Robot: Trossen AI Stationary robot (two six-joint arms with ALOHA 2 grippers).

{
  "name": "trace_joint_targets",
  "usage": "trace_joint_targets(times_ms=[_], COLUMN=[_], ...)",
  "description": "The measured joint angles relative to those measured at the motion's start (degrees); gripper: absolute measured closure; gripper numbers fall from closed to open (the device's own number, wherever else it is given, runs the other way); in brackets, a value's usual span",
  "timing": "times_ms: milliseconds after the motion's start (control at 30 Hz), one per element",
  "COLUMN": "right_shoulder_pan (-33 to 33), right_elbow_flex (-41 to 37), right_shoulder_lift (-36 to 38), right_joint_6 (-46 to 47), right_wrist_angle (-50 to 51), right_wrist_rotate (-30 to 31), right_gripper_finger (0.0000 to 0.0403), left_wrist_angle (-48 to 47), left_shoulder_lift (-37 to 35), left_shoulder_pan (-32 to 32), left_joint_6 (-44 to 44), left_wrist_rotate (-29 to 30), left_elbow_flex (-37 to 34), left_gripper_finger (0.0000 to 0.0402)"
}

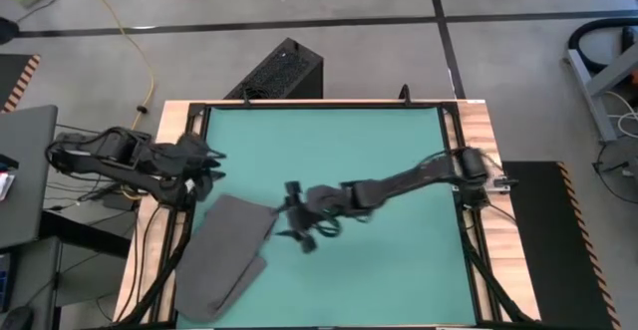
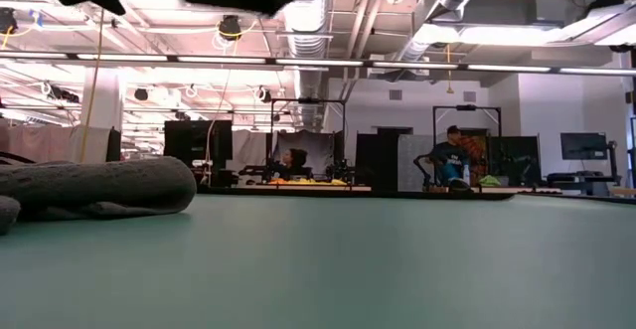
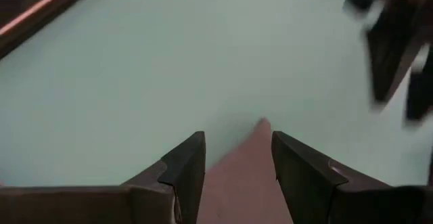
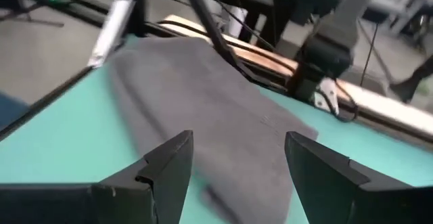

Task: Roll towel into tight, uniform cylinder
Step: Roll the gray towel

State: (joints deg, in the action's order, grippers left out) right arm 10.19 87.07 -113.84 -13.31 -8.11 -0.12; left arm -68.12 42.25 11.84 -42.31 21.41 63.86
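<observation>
The dark grey towel [image 1: 224,255] lies flat at the mat's near left, with a fold along its near right part, and reaches over the mat's left border. In the low view it [image 2: 99,185] shows as a low, rounded heap. My left gripper [image 1: 207,170] is open above the towel's far corner [image 3: 254,149], which shows between its fingers [image 3: 237,139]. My right gripper [image 1: 296,225] is open just right of the towel's right edge and faces the cloth [image 4: 223,109]. Both grippers hang clear of the mat at the top of the low view.
A black perforated box [image 1: 279,71] stands on the floor beyond the table's far edge. A wooden frame [image 1: 478,141] borders the green mat [image 1: 399,170]. Bare mat stretches to the right and far of the towel. People sit far off in the room [image 2: 452,160].
</observation>
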Motion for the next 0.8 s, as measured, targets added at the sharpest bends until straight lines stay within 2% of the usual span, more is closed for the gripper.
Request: trace_joint_targets(times_ms=[200,333,467,600,800], right_shoulder_pan=[-5.3,-7.4,-8.5,-9.6,-11.3], right_elbow_flex=[19.9,34.2,47.5,44.7,44.7], right_shoulder_lift=[-15.1,-25.6,-34.4,-35.7,-36.4], right_joint_6=[3.9,6.1,8.2,12.2,15.3], right_wrist_angle=[2.2,9.0,14.5,6.7,7.9], right_wrist_rotate=[-1.3,-1.3,-1.3,-1.7,-1.7], right_gripper_finger=[0.0143,0.0143,0.0143,0.0143,0.0143], left_wrist_angle=[-1.2,-1.8,-1.8,-2.0,-2.0], left_shoulder_lift=[-4.3,-6.5,-7.6,-7.5,-7.3], left_shoulder_pan=[0.0,0.0,0.0,0.0,0.0], left_joint_6=[-3.8,-4.5,-4.5,-4.5,-4.1], left_wrist_rotate=[0.0,-0.4,2.0,3.1,3.3], left_elbow_flex=[1.3,1.3,1.3,1.3,1.3], left_gripper_finger=[0.0242,0.0242,0.0242,0.0242,0.0242])
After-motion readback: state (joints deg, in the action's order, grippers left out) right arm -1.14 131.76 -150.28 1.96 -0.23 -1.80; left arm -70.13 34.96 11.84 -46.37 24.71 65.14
